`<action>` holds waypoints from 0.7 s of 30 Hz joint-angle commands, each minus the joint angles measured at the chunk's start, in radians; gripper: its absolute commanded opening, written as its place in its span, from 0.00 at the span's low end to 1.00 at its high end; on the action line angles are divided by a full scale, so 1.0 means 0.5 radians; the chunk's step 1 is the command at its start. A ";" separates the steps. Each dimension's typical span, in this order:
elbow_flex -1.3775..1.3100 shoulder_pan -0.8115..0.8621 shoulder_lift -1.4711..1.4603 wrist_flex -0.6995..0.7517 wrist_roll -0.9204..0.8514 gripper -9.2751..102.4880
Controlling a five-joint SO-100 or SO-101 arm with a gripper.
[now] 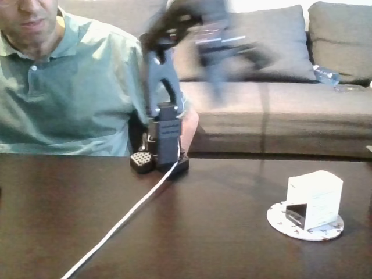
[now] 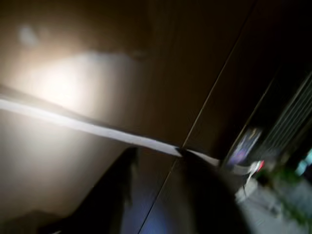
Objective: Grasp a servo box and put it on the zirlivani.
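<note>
Sitting behind a dark wood table [image 1: 70, 215] in fixed view: grey sofa [image 1: 279, 110] w/ cushions, person in green polo [image 1: 64, 87] at upper left. Arm base [image 1: 160, 157] clamped at table's far edge, white cable [image 1: 125, 218] running toward near-left corner. Arm raised high, upper part motion-blurred; gripper [image 1: 256, 58] smeared against sofa back, jaw state can't tell. Wrist view too blurred as well: dark finger shapes [image 2: 112, 195] at bottom, cable [image 2: 92, 127] crossing the tabletop. Zirlivani [image 1: 279, 224] flat on table, near-right. Servo box [image 1: 317, 197] stands on it, tilted, long axis roughly upright, black section facing lower left toward camera. Box well apart from gripper: far below, further right.
</note>
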 commanded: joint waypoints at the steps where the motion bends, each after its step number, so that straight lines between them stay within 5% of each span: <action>1: 0.417 0.147 0.684 -0.104 -0.166 0.09; 6: 0.580 0.166 1.479 -0.098 -0.341 0.09; 12: 0.960 0.463 1.721 -0.067 -0.423 0.09; 21: 1.571 0.902 1.764 -0.586 -0.433 0.09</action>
